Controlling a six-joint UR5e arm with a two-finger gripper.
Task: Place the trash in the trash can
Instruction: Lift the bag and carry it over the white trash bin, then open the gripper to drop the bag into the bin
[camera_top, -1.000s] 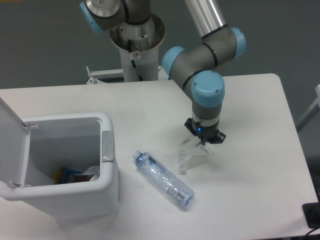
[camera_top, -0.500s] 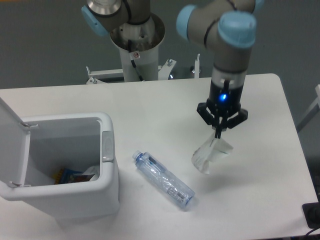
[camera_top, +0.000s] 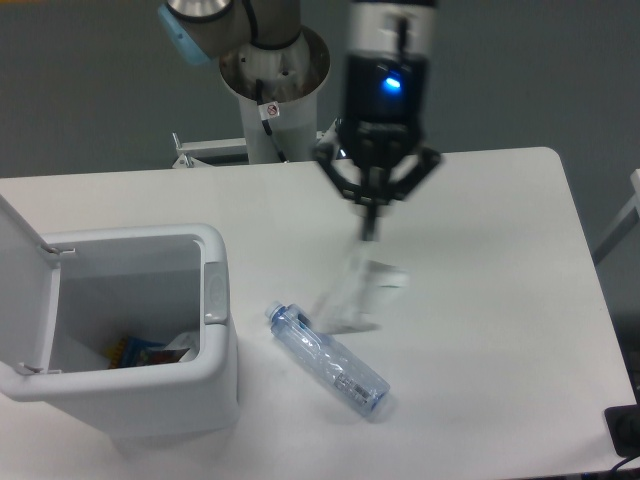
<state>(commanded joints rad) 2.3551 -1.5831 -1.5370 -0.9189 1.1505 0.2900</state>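
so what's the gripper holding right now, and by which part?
The gripper is shut on the crumpled clear wrapper, pinched at its top edge; the rest hangs below, blurred, above the table.

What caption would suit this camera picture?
Robot hand carries a dangling wrapper above the bottle, towards the open trash can.

A grey arm (camera_top: 255, 25) with a light-blue joint cap is showing at upper left; the black gripper (camera_top: 370, 232) wrist is glowing blue.
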